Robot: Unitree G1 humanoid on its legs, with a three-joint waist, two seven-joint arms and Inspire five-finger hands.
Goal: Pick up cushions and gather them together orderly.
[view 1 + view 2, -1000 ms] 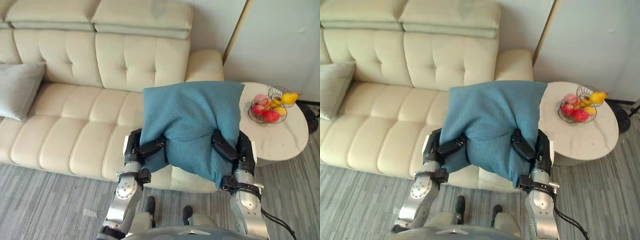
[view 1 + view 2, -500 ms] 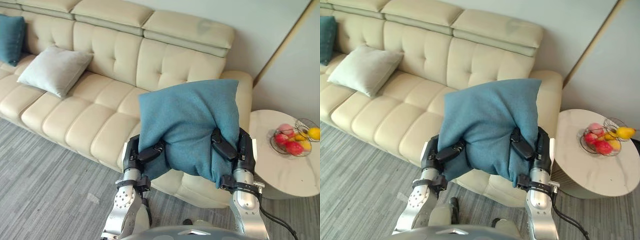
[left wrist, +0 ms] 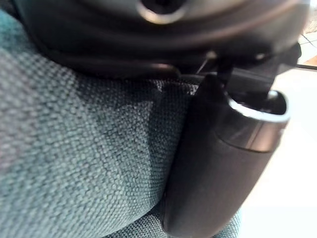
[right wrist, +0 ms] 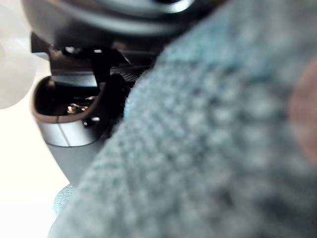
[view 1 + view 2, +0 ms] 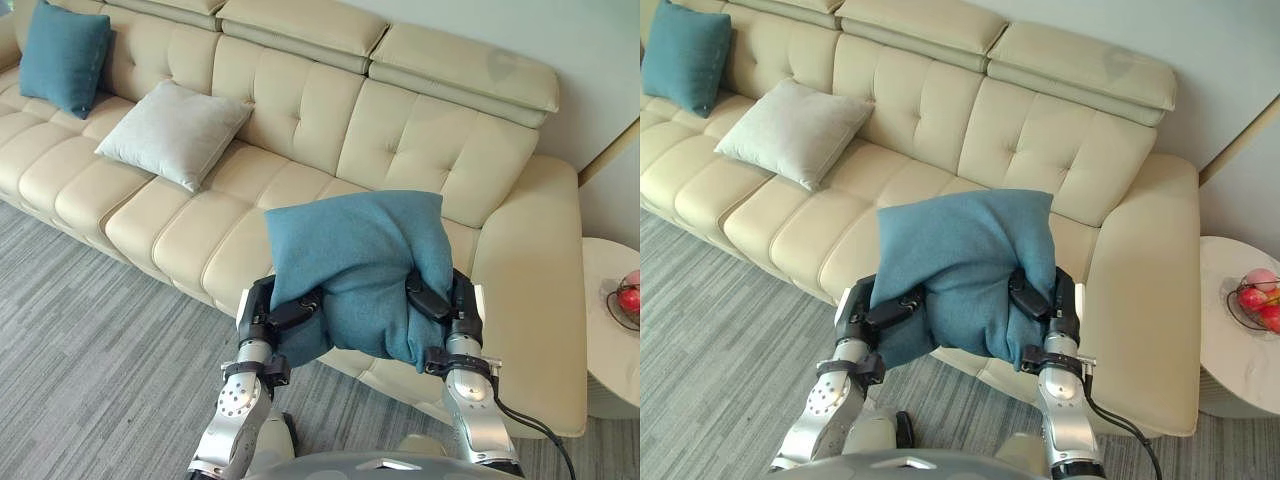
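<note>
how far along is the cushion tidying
Done: the blue cushion is up off the sofa. In hand: the left hand and right hand grip it from both sides over the seat's front edge. Left: carry it to the grey cushion and the far blue cushion farther left on the sofa and set it beside them.

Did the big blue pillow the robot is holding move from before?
Yes. The teal cushion, gripped by the left hand and right hand, has gone leftward: it overlapped the round table before; now it sits left of the sofa's armrest.
</note>
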